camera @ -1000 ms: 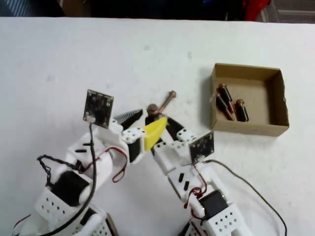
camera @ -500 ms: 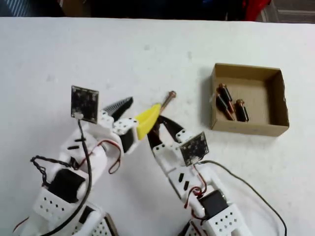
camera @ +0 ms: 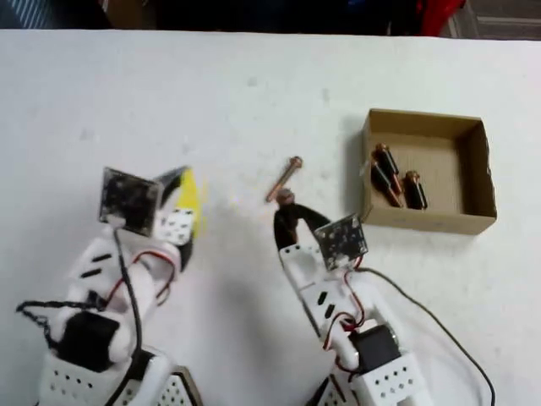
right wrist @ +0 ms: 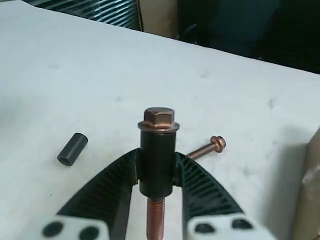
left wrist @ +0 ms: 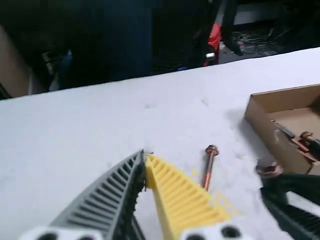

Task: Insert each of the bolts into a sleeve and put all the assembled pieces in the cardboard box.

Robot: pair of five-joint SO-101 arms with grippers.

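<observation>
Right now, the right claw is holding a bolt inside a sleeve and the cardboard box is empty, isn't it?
Not quite. The cardboard box is not empty: the high view shows three assembled pieces lying in it. The rest is right: the right gripper is shut on a bolt in a sleeve.

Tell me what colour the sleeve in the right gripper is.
The sleeve is black, with a copper bolt through it; the right wrist view shows it best.
</observation>
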